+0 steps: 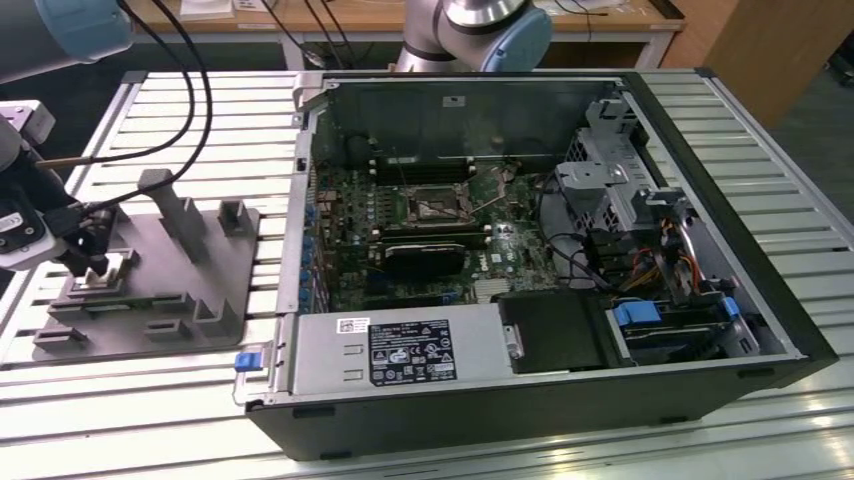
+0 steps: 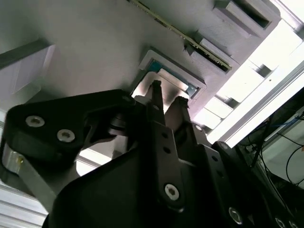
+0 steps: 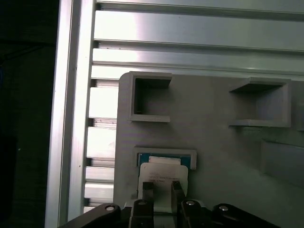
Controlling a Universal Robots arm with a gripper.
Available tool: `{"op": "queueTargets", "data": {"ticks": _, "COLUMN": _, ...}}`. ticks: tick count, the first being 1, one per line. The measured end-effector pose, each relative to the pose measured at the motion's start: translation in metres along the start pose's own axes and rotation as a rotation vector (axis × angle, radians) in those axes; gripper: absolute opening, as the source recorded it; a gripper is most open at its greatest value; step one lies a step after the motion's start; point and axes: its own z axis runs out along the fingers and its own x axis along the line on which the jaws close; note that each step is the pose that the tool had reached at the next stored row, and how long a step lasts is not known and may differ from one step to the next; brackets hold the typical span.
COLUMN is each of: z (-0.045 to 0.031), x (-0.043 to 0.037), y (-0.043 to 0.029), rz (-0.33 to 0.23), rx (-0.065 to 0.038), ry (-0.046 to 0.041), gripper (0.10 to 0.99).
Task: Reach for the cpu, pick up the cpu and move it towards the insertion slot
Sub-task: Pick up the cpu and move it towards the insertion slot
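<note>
One claw [image 3: 162, 186], two fingers [image 3: 148, 190] slightly apart, over one cpu [image 3: 164, 172] in grey fixture [image 3: 213, 152]; one insertion slot [image 1: 437, 207] well apart.

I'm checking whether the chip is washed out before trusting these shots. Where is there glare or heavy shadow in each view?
Exterior view: the aluminium table slats glare in front, while the inside of the computer case sits dim. Second wrist view: the slats blow out to white, and the black pincer is underlit against them. First wrist view: the cpu reads pale but distinct, and the slats shine.
</note>
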Motion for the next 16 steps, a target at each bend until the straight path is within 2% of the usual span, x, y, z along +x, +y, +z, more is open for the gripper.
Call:
{"op": "queueTargets", "data": {"ticks": 2, "z": 0.0000, "x": 0.0000, "y": 0.0000, "rz": 0.000, "rx": 0.000, "ry": 0.0000, "gripper": 0.353}}
{"op": "queueTargets", "data": {"ticks": 3, "z": 0.0000, "x": 0.0000, "y": 0.0000, "rz": 0.000, "rx": 0.000, "ry": -0.0001, "gripper": 0.353}}
{"op": "queueTargets", "data": {"ticks": 5, "z": 0.0000, "x": 0.0000, "y": 0.0000, "rz": 0.000, "rx": 0.000, "ry": 0.0000, "gripper": 0.471}}
{"op": "queueTargets", "data": {"ticks": 6, "z": 0.0000, "x": 0.0000, "y": 0.0000, "rz": 0.000, "rx": 0.000, "ry": 0.0000, "gripper": 0.471}}
{"op": "queueTargets", "data": {"ticks": 8, "z": 0.0000, "x": 0.0001, "y": 0.0000, "rz": 0.000, "rx": 0.000, "ry": 0.0000, "gripper": 0.584}}
{"op": "queueTargets", "data": {"ticks": 9, "z": 0.0000, "x": 0.0001, "y": 0.0000, "rz": 0.000, "rx": 0.000, "ry": 0.0000, "gripper": 0.584}}
{"op": "queueTargets", "data": {"ticks": 10, "z": 0.0000, "x": 0.0001, "y": 0.0000, "rz": 0.000, "rx": 0.000, "ry": 0.0000, "gripper": 0.647}}
{"op": "queueTargets", "data": {"ticks": 16, "z": 0.0070, "x": -0.0005, "y": -0.0003, "rz": 0.000, "rx": 0.000, "ry": -0.0001, "gripper": 0.647}}
